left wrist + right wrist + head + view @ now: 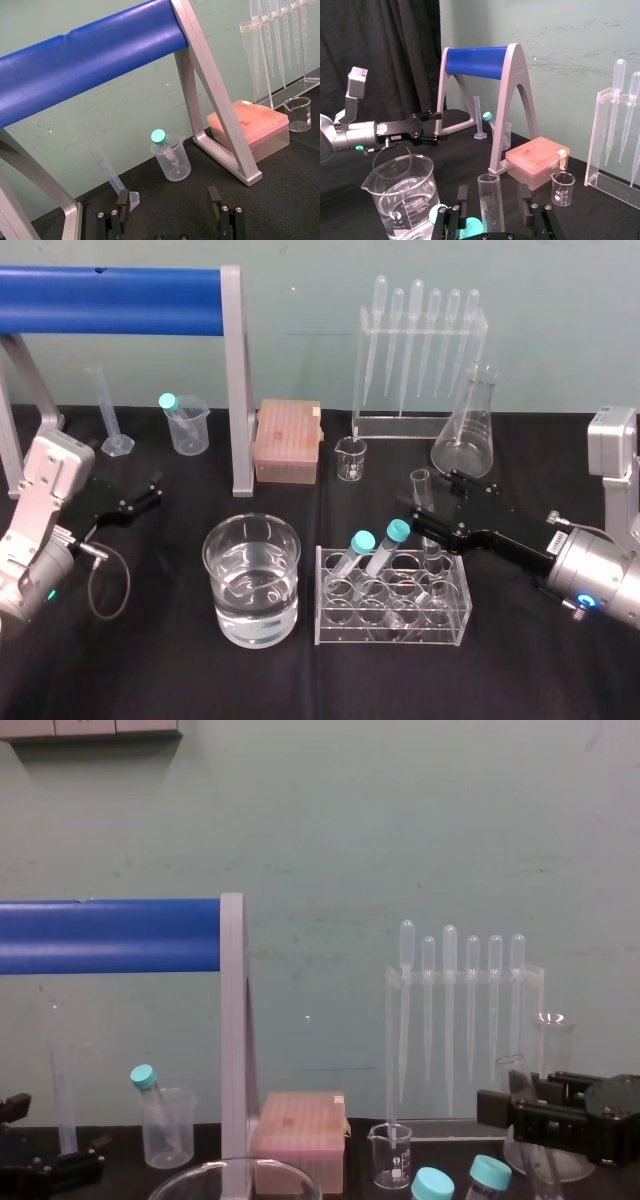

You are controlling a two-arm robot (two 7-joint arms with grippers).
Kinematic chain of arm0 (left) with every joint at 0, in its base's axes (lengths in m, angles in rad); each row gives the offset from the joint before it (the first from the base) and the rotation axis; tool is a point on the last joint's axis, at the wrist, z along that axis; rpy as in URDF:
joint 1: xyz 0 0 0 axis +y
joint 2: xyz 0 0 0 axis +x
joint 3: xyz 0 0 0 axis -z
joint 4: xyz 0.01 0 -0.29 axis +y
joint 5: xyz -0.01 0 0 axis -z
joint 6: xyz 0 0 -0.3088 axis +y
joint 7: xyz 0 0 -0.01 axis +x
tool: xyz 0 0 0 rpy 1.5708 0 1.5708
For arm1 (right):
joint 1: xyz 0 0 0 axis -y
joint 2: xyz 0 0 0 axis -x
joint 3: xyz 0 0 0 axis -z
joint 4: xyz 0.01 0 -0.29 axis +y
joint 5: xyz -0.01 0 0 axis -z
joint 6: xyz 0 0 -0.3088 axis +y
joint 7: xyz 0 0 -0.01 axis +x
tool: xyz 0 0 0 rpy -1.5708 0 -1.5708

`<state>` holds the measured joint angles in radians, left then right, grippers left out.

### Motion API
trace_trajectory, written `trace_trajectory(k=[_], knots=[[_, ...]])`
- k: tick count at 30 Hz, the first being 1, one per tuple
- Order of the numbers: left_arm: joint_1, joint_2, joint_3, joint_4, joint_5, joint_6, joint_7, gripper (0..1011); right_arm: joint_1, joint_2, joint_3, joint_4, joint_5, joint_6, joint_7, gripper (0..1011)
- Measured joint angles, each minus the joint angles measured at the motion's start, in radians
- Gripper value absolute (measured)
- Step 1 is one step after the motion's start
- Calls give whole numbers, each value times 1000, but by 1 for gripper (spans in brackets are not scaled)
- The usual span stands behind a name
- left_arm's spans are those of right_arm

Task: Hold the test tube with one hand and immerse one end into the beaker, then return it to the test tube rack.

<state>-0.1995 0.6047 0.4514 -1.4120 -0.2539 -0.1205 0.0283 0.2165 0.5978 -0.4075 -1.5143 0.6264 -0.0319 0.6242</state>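
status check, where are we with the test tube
Left gripper open, parked left. Right gripper open, straddling test tube, upright in rack. Teal-capped tubes stand between it and beaker.

1. The test tube (pixel 490 200) has its lower end hidden behind the right gripper (pixel 493 190).
2. The beaker (pixel 235 1178), near the front edge of the tabletop (pixel 150 670), is cut off below its rim by the chest view's bottom edge.
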Motion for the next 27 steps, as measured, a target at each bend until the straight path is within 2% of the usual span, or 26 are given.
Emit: trace_trajectory(k=[6,8,9,15,27], knots=[[0,0,0,0,0,0,0,1000,0,0,0,0,0,0,0,490],[0,0,0,0,0,0,0,1000,0,0,0,0,0,0,0,450],[0,0,0,0,0,0,0,1000,0,0,0,0,0,0,0,390],[0,0,0,0,0,0,0,1000,0,0,0,0,0,0,0,234],[0,0,0,0,0,0,0,1000,0,0,0,0,0,0,0,228]])
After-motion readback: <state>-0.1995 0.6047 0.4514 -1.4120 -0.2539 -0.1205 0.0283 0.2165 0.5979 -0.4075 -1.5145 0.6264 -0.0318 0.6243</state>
